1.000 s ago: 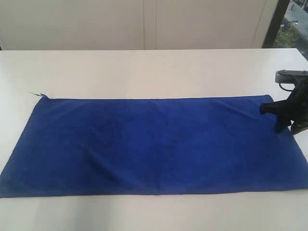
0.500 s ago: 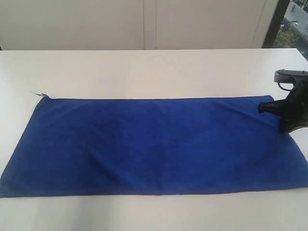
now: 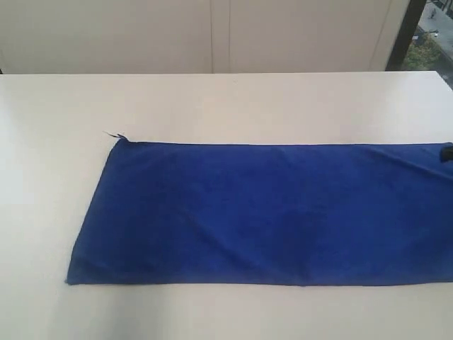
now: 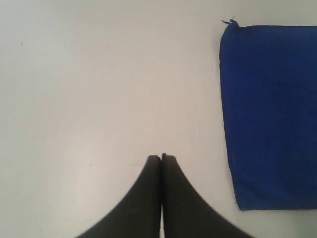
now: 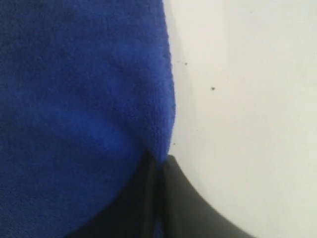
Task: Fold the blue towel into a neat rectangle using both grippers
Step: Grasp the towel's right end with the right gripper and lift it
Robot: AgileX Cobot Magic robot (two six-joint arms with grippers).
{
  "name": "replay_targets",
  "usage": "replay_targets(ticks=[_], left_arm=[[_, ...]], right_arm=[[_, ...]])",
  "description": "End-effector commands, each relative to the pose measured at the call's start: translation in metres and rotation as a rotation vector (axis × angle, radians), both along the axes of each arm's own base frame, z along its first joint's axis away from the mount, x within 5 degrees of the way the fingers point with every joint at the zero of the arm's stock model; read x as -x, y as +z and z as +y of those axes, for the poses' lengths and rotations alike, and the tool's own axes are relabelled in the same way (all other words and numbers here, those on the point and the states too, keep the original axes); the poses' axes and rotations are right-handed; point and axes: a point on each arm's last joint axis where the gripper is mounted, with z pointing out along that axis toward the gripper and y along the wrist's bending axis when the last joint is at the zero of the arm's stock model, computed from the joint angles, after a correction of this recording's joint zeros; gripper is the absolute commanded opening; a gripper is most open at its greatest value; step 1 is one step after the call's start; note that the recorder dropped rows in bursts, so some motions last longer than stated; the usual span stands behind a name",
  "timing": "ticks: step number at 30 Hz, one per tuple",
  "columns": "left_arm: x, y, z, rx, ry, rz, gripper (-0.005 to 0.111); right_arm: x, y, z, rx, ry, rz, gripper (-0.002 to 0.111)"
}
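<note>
The blue towel (image 3: 269,212) lies flat and spread out on the white table (image 3: 212,106), its right end running off the exterior view's right side. Only a black tip of my right gripper (image 3: 447,152) shows there, at the towel's far right corner. In the right wrist view my right gripper (image 5: 159,163) is shut on the blue towel (image 5: 74,99), with its edge pinched between the black fingers. My left gripper (image 4: 161,157) is shut with nothing in it, over bare table short of the blue towel's (image 4: 267,114) left end. It is out of the exterior view.
A pale wall (image 3: 212,35) runs behind the table. A dark window frame (image 3: 403,32) stands at the back right. A loose thread (image 3: 113,134) sticks out at the towel's far left corner. Bare table surrounds the towel to the left, front and back.
The right gripper has shut on the towel's right end and moved right, almost out of the exterior view. The whole towel has slid to the right with it.
</note>
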Motion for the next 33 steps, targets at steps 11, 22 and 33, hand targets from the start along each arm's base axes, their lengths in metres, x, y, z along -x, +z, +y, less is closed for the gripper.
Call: replay_targets(ticks=[11, 22, 33], left_arm=[[0.002, 0.002, -0.001, 0.006, -0.006, -0.005, 0.000], [0.002, 0.002, -0.001, 0.006, -0.006, -0.005, 0.000], [0.002, 0.002, -0.001, 0.006, -0.006, -0.005, 0.000]], right_arm=[[0.007, 0.107, 0.127, -0.075, 0.256, -0.224, 0.000], [0.012, 0.128, 0.252, -0.186, 0.551, -0.269, 0.000], [0.011, 0.114, 0.304, -0.236, 0.647, -0.254, 0.000]])
